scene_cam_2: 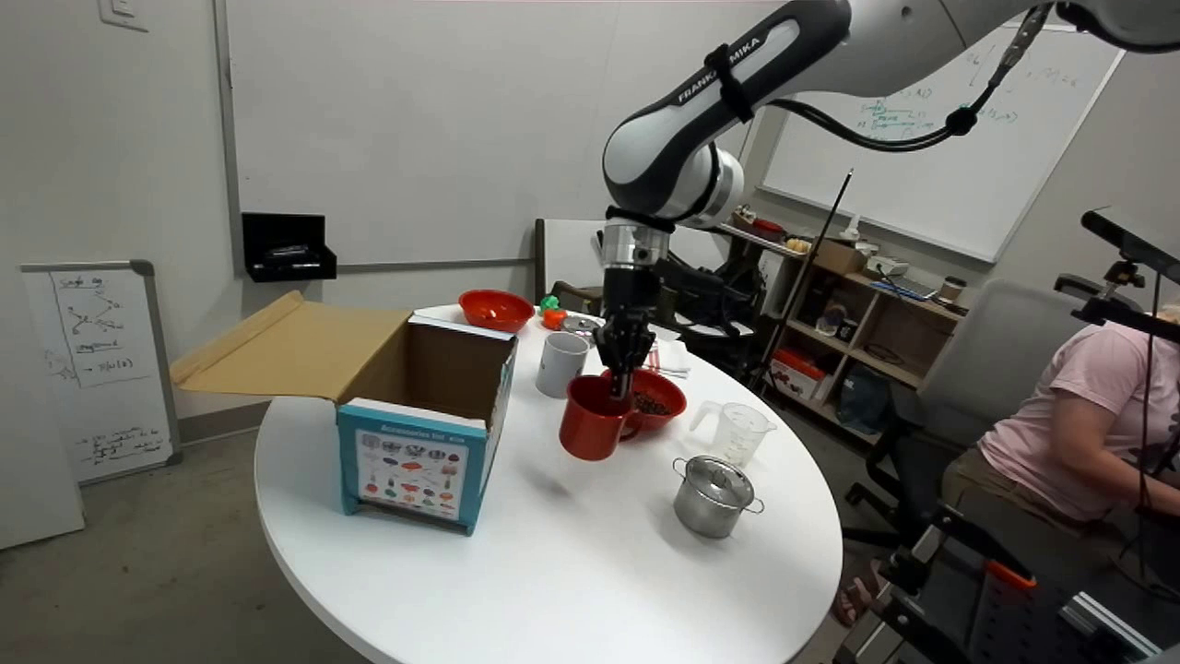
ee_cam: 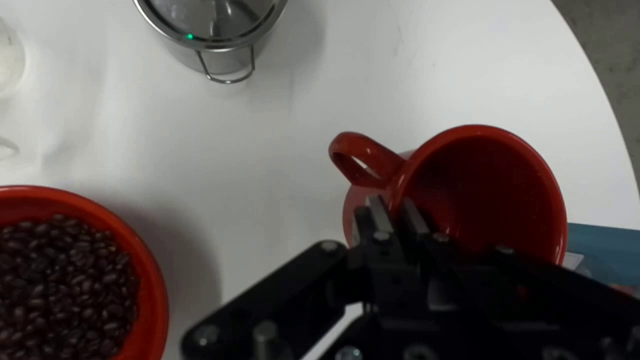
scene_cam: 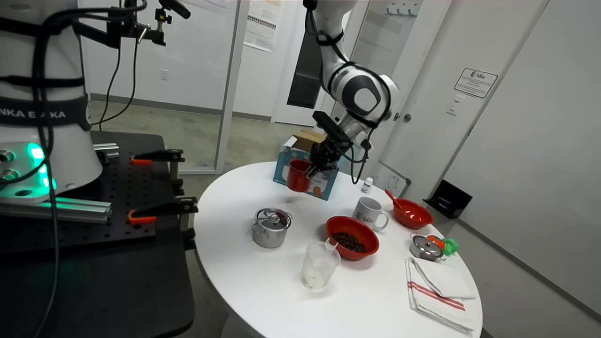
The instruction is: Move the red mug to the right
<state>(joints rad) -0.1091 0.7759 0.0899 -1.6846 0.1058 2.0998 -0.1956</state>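
The red mug (scene_cam: 296,177) is upright or nearly so and hangs a little above the white table, with a faint shadow on the table below it. It also shows in an exterior view (scene_cam_2: 588,426) and in the wrist view (ee_cam: 490,195), where its handle points to the upper left. My gripper (ee_cam: 395,212) is shut on the mug's wall near the handle, one finger inside the mug and one outside. The gripper also shows in both exterior views (scene_cam: 312,172) (scene_cam_2: 621,383), pointing down at the mug's rim. The lower fingertip inside the mug is partly hidden.
An open blue box (scene_cam_2: 415,470) stands beside the mug. A red bowl of beans (scene_cam: 353,253), a white mug (scene_cam: 368,212), a lidded steel pot (scene_cam: 271,228) and a clear measuring cup (scene_cam: 319,267) stand near. Another red bowl (scene_cam: 413,215) and a folded towel (scene_cam: 439,293) lie farther off.
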